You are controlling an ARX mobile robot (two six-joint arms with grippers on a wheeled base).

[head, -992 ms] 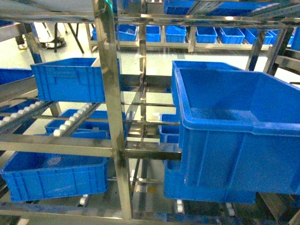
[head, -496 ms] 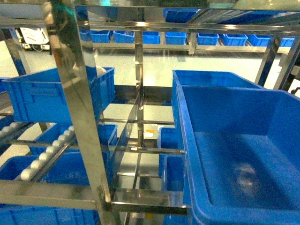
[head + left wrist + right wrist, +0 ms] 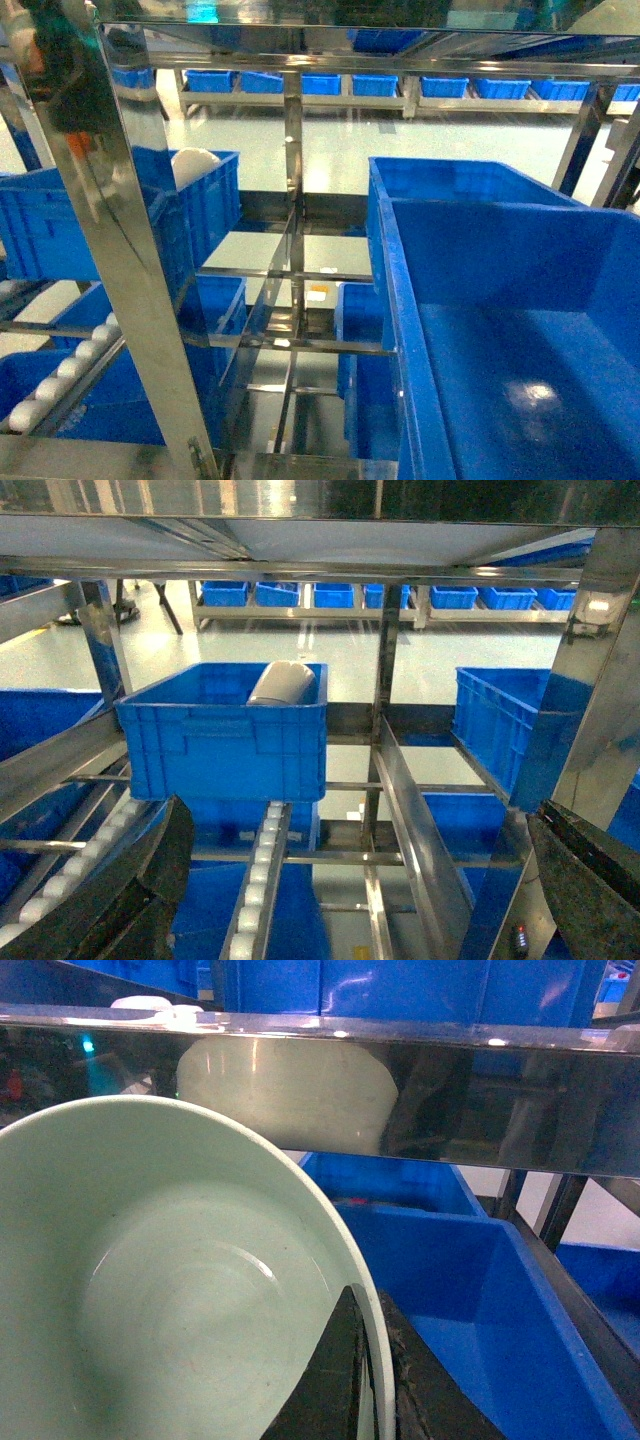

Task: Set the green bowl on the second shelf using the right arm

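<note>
The green bowl (image 3: 150, 1300), pale mint and glossy, fills the left of the right wrist view. My right gripper (image 3: 372, 1370) is shut on its rim, one dark finger inside and one outside. Just above and beyond the bowl runs the second shelf's wide steel front rail (image 3: 480, 1100), which mirrors the bowl. The bowl sits lower than the rail. In the left wrist view my left gripper (image 3: 365, 900) is open, its black fingers (image 3: 150, 880) far apart with nothing between them. Neither gripper nor the bowl shows in the head view.
A large blue bin (image 3: 500, 330) sits close at the right and also lies below the bowl (image 3: 470, 1290). Another blue bin (image 3: 225, 735) holds a white domed thing (image 3: 283, 683). Steel posts (image 3: 110, 230) and white roller tracks (image 3: 262, 880) stand in front.
The head view has risen and shifted: the steel post slid left, the large blue bin sank lower in the frame, and the white domed thing came into sight.
</note>
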